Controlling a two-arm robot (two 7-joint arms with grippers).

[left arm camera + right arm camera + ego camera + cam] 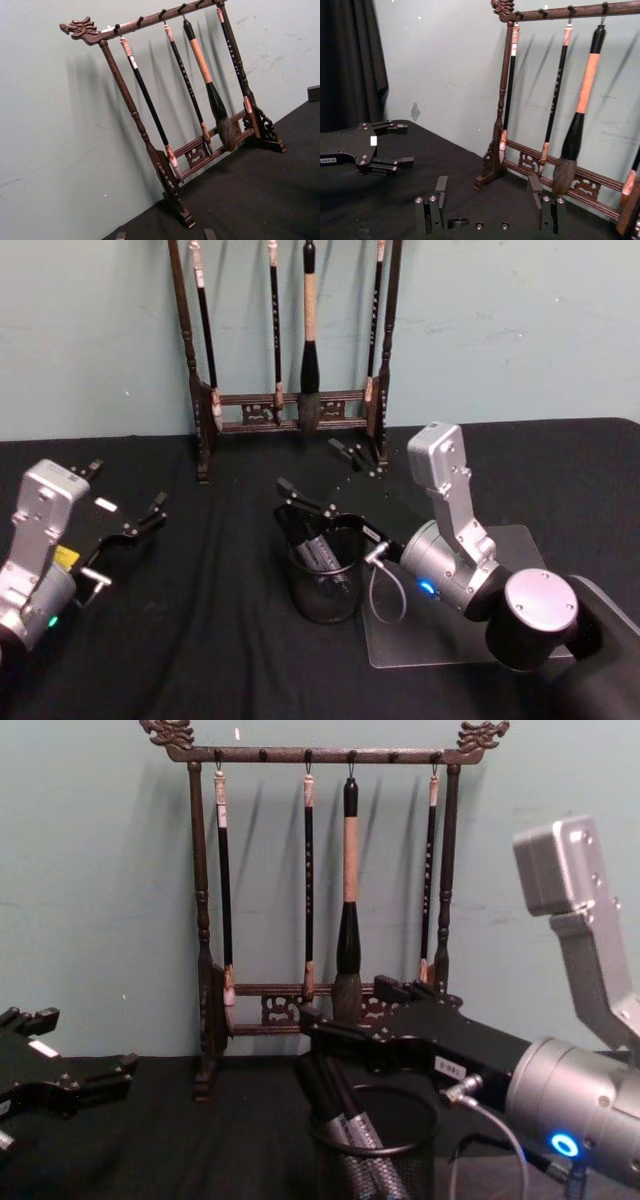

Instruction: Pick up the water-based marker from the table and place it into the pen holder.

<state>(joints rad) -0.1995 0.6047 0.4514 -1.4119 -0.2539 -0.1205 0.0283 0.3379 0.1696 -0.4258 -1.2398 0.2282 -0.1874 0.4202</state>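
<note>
At 9 o'clock on the black desk [200, 640], left gripper [125, 502] parked, fingers spread, nothing between them. At 12 o'clock, against the wall, wooden brush rack [320, 900] with hanging brushes [348, 920]. Near centre, pen holder [325, 575] upright on the cloth, markers [322, 555] leaning inside, tops just above the rim. Directly over the holder's mouth, right gripper [322, 478], fingers spread wide, clear of the markers, gripping nothing. At 4 o'clock, clear plate [420, 640] flat on the desk under the right arm.
</note>
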